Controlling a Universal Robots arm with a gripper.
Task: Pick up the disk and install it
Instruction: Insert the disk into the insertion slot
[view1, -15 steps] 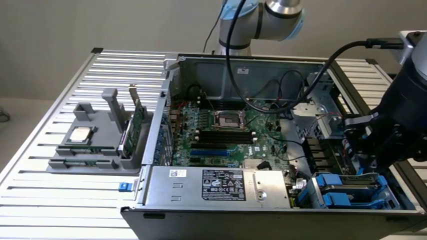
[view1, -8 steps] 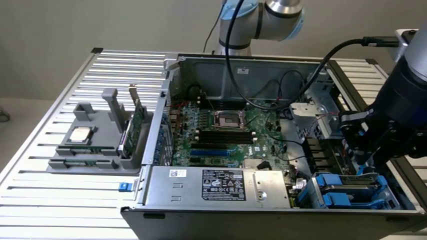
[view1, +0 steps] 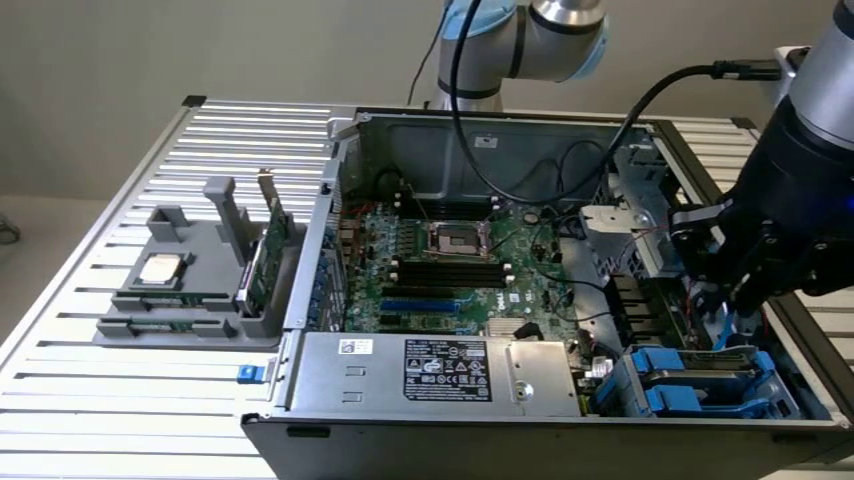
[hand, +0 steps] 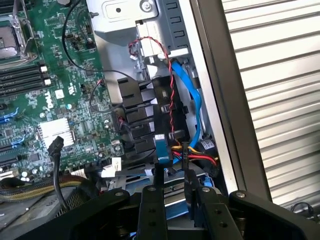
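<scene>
Exterior view: the slatted tabletop carries an open computer case whose motherboard reads DELL, the power supply label being too small to read. At the drive bay on the exterior view's right, the tool looks part open and empty, above the disk. Seating it well, I judge, means keeping it square to the bay and clear of the blue cable.

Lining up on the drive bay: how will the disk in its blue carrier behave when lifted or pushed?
The disk looks like a flat metal block, so probably stiff and heavy for its size. Its blue plastic carrier rails may flex slightly and feel slick. Flat, so unlikely to roll.
</scene>
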